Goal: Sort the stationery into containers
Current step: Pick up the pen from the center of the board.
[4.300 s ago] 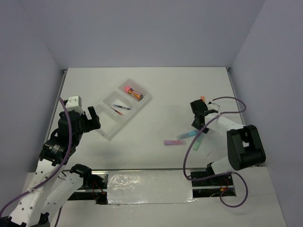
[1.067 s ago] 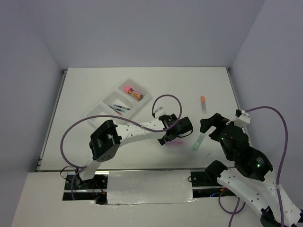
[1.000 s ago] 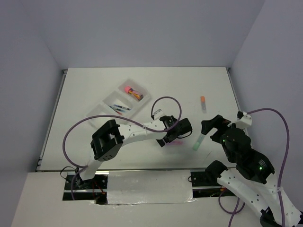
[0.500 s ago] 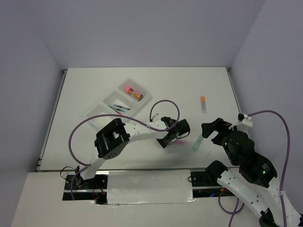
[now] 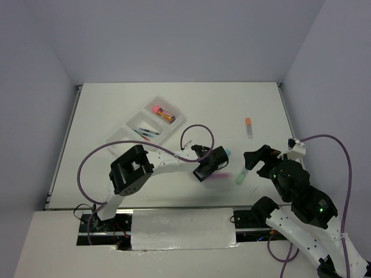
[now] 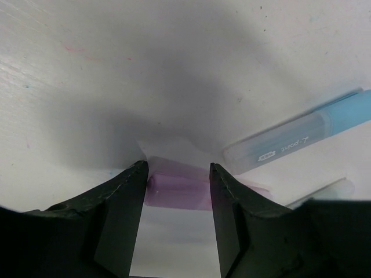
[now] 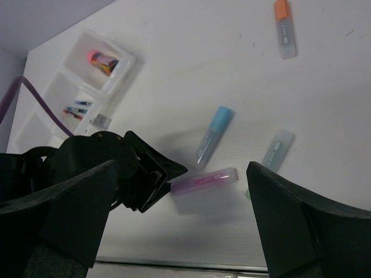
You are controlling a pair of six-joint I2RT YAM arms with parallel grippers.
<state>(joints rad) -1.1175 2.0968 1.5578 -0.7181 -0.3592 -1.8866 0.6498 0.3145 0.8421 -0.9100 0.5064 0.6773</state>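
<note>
White table [image 5: 232, 104]: tray [image 5: 119, 139], pastel bars [image 5: 241, 176], orange-tipped piece [image 5: 248, 127].

The purple bar [image 6: 177, 191] and blue bar [image 6: 290, 139] look like frosted translucent plastic, the left claw [image 6: 178, 168] matt black plastic, the tabletop [image 6: 116, 58] matt, faintly stained white.

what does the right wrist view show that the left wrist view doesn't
Only the right wrist view: the translucent white three-compartment plastic tray, holding the pink-capped orange-gold cylinder in one end compartment and the thin red and blue pens in the middle one, plus the orange-tipped grey piece and more of the pastel green bar.

Only the left wrist view: a close look through the open left gripper, with the pastel purple bar crossing the gap, and the small print on the pastel blue bar.

Both: the purple and blue bars lying on the white table.
</note>
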